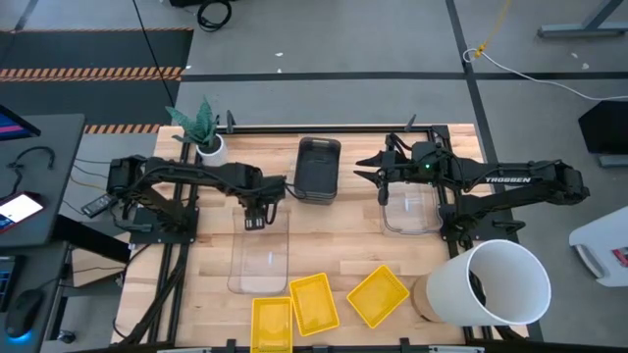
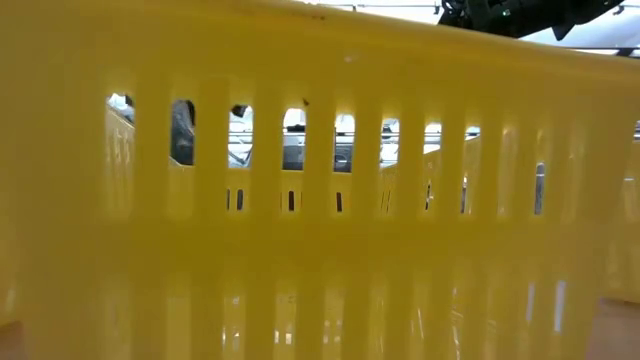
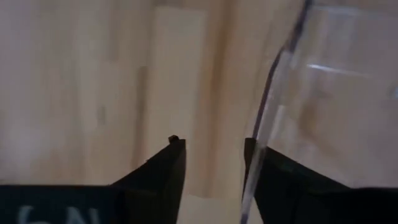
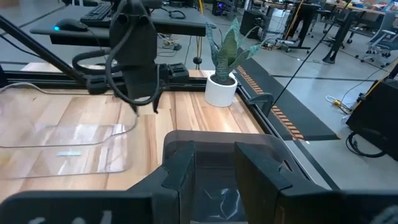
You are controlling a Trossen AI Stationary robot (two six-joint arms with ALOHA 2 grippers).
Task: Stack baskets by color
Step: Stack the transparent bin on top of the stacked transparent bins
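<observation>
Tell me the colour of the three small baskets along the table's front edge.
Bright yellow baskets, clearest in the high view.

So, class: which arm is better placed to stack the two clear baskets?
Probably the left: its hand straddles the near clear basket's rim, fingers apart. The right hand hovers beside the other clear basket.

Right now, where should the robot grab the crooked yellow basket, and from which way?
Grab the tilted yellow basket by its thin rim, coming straight down from above. It lies open side up on the wooden table, apart from the other two yellow baskets, so one pincer finger can probably slip inside the wall and one outside. Turn the pincer to match its slant.
</observation>
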